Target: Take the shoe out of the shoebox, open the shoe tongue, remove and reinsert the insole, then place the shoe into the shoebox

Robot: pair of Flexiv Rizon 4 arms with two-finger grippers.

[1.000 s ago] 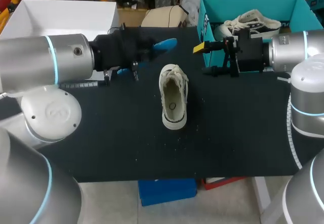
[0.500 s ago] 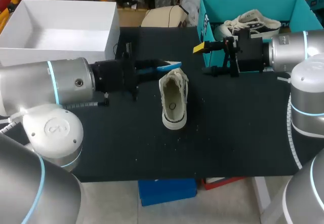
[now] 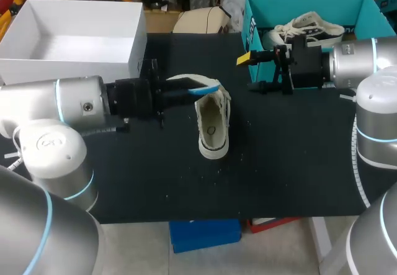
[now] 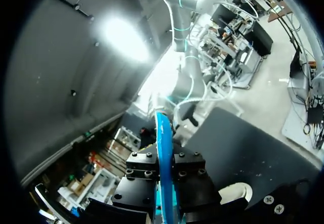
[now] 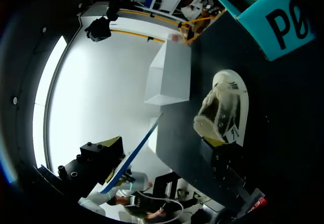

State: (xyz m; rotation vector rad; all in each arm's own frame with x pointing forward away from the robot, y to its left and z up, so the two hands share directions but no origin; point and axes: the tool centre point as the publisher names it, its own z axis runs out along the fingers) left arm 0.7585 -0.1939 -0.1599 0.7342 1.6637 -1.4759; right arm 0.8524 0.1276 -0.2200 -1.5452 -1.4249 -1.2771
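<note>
My left end effector [image 3: 170, 92] is pressed together on the insole [image 3: 201, 89], pinching it by one end so that it sticks out ahead of the fingers. In the left wrist view the insole [image 4: 163, 148] shows edge-on as a thin blue strip between the two black finger blocks. Its free end hangs over the laced end of the shoe [image 3: 213, 123]; I cannot tell whether it touches the shoe. The shoe stands upright on its sole near the middle of the dark surface [image 3: 279, 163], its opening facing up and its inside showing. My right end effector [image 3: 250, 73] is spread, with nothing between the fingers. It sits off to the shoe's right, just beside the near corner of the teal shoebox [image 3: 251, 23]. From the right wrist view the shoe [image 5: 223, 107] lies ahead of that end effector, with the insole [image 5: 134, 155] beyond it. A second shoe [image 3: 310, 25] lies inside the teal shoebox. A white box [image 3: 68, 70] stands open at the far left of the surface, behind my left arm.
</note>
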